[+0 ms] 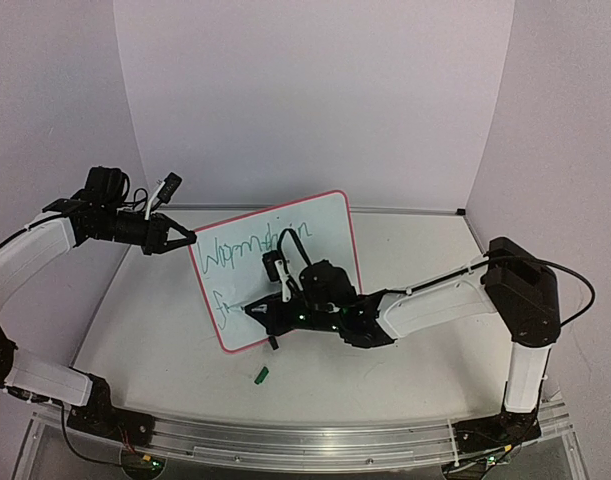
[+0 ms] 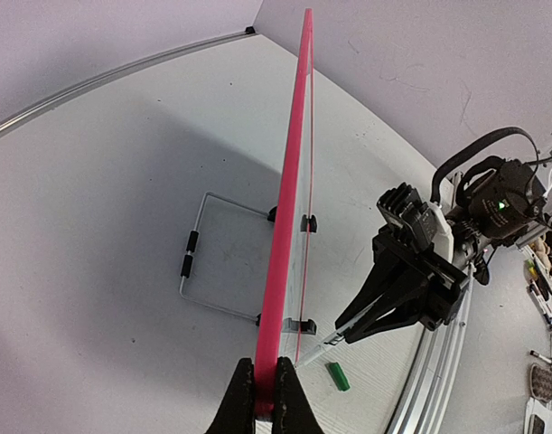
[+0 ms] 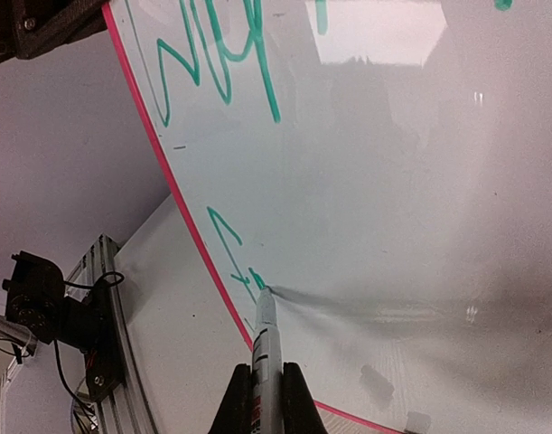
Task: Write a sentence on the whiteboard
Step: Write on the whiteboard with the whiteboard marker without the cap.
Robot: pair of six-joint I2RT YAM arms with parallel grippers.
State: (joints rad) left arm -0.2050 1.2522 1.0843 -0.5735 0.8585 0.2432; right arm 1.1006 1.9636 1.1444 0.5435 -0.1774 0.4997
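Observation:
The whiteboard [image 1: 325,225] stands upright and tilted at mid-table, white with a pink frame. My left gripper [image 1: 190,240] is shut on its upper left edge; the left wrist view shows the jaws [image 2: 266,384] clamping the pink rim [image 2: 289,226]. Of the sentence [image 1: 253,248], one green line runs along the top and an "f" [image 3: 229,244] starts a second line. My right gripper [image 3: 266,391] is shut on a grey marker [image 3: 265,334]. Its tip touches the board just right of the "f". In the top view this gripper [image 1: 257,312] is at the board's lower left.
A green marker cap [image 1: 262,376] lies on the table in front of the board, also in the left wrist view as the cap [image 2: 337,376]. A wire stand [image 2: 196,262] props the board from behind. An aluminium rail [image 1: 285,435] runs along the near edge.

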